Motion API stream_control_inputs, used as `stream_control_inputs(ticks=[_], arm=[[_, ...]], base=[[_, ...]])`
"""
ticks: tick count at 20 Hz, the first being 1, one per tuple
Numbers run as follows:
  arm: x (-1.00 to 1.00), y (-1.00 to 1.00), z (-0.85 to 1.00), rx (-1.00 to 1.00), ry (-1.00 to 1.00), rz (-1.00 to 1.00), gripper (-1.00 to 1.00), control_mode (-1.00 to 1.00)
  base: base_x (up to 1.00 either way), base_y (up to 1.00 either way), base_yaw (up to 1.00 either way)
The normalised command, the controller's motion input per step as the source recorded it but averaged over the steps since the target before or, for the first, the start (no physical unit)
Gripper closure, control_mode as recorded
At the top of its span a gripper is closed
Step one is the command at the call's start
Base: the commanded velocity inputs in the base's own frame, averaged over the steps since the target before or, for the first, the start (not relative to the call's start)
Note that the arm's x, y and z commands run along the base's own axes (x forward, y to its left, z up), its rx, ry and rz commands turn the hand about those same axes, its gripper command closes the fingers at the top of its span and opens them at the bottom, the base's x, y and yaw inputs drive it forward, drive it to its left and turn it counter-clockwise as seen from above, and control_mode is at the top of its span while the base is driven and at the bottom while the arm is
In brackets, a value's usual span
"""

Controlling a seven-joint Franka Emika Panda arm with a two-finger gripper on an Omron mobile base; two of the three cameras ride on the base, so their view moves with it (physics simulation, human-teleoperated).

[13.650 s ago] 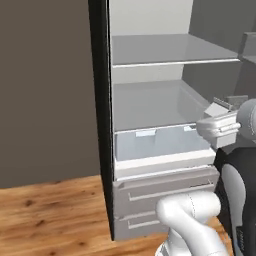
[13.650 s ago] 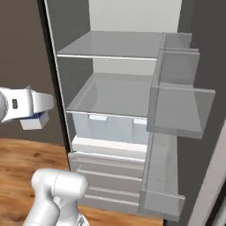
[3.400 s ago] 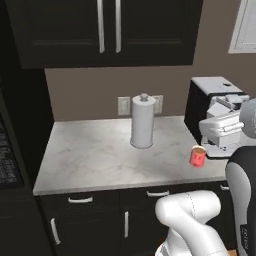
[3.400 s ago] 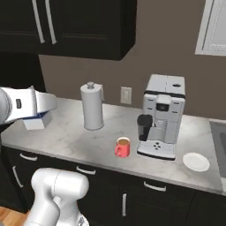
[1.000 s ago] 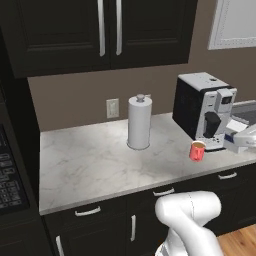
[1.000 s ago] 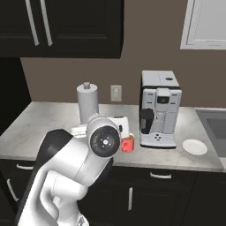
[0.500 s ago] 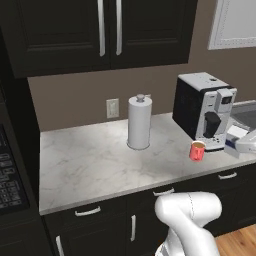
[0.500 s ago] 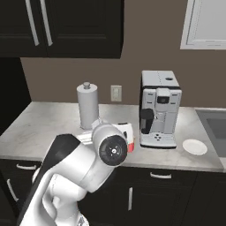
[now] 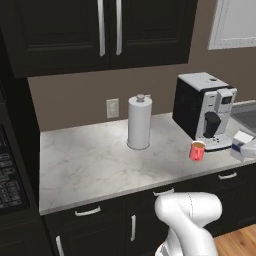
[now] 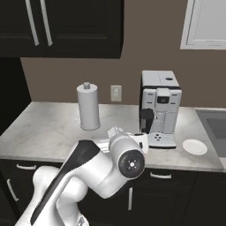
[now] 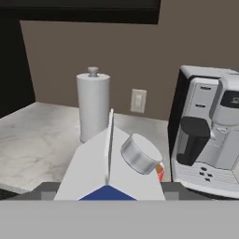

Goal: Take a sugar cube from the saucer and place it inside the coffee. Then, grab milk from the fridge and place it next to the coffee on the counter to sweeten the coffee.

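The milk (image 11: 109, 170) fills the foreground of the hand view, its gabled top and silver cap pointing away from the camera and its blue band at the bottom edge. The pincer (image 11: 108, 198) grips it from both sides, only the dark tips showing beside the carton. The carton hangs above the counter (image 9: 90, 165). Past it stands the coffee (image 9: 197, 150), a red mug just in front of the coffee machine (image 9: 205, 110). The saucer (image 10: 194, 146) lies right of the machine, the paper-towel holder (image 9: 139, 122) well to the left.
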Motion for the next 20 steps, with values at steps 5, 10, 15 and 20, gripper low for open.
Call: stream_control_inputs(ticks=[5,10,15,20], arm=[[0.53,-0.47,-0.39,0.03,0.0,0.0,1.0,-1.0],[0.51,-0.39,-0.34,0.03,0.0,0.0,1.0,-1.0],[0.42,-0.25,-0.36,0.01,0.0,0.01,1.0,-1.0],[0.33,-0.07,-0.44,0.0,0.0,0.04,1.0,-1.0]], base=[[0.0,0.0,0.0],[0.0,0.0,0.0],[0.0,0.0,0.0],[0.0,0.0,0.0]])
